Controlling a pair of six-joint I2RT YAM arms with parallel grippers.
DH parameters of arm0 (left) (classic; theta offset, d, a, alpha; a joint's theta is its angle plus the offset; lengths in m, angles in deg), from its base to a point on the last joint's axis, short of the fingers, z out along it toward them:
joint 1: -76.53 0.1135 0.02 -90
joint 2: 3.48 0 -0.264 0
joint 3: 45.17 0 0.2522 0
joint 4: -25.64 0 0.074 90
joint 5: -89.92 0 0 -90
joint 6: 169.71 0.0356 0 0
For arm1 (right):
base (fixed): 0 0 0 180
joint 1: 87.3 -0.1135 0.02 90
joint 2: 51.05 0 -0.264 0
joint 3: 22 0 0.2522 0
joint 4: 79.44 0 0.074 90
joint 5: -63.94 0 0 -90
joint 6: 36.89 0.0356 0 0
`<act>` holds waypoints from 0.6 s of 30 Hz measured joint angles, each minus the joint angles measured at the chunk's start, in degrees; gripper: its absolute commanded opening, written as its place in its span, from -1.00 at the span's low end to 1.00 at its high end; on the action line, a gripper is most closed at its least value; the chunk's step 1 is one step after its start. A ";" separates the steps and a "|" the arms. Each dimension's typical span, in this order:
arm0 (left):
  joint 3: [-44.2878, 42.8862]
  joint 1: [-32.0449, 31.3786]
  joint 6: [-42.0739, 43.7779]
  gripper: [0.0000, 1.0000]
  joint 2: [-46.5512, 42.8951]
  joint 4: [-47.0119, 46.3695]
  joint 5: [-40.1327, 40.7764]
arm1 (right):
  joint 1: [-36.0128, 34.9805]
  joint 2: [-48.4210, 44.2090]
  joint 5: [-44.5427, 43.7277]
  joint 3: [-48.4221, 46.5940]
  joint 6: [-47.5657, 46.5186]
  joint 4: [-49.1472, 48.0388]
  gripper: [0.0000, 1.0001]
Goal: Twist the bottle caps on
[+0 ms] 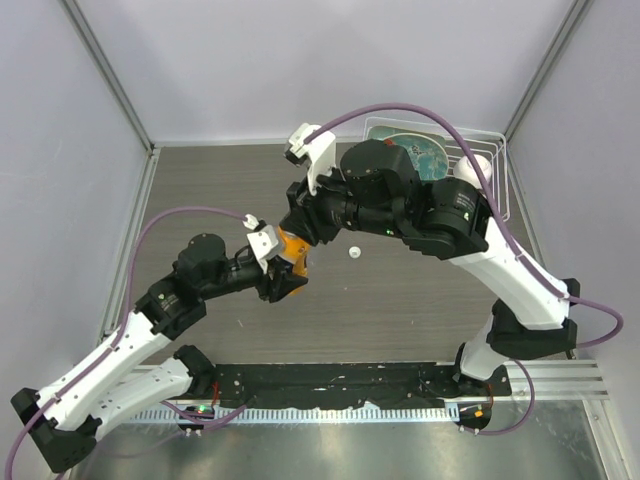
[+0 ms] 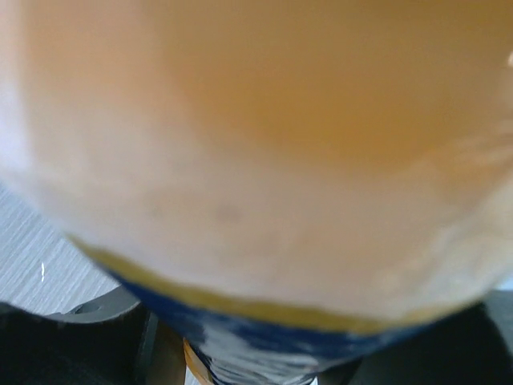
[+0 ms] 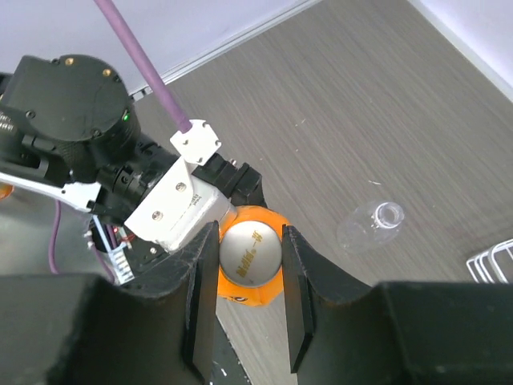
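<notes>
The short orange bottle (image 1: 292, 248) is held up off the table, with my left gripper (image 1: 285, 272) shut around its body. In the left wrist view the bottle (image 2: 264, 144) fills the frame as an orange blur. A round silvery-cream cap (image 3: 250, 257) with yellow print sits on the bottle's top. My right gripper (image 3: 248, 237) comes from above and is shut on this cap, one finger on each side. The clear bottle (image 3: 370, 227) stands upright on the table with its mouth capped. A small white cap (image 1: 353, 252) rests on this bottle, just right of the grippers.
A white wire rack (image 1: 497, 175) with a red-and-teal plate (image 1: 428, 160) stands at the back right, partly behind the right arm. Its corner (image 3: 493, 261) shows in the right wrist view. Grey walls close in the wooden table (image 1: 400, 310) on three sides.
</notes>
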 measured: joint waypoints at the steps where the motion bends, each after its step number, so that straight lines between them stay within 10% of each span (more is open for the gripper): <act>1: 0.00 0.02 -1.01 -1.00 0.07 -0.90 0.44 | 0.00 1.16 -0.52 -1.84 -0.22 0.46 -0.33; 18: -0.04 0.20 -4.87 -0.99 0.76 -6.73 4.66 | 0.20 4.31 -5.81 -4.59 -1.09 -0.07 0.27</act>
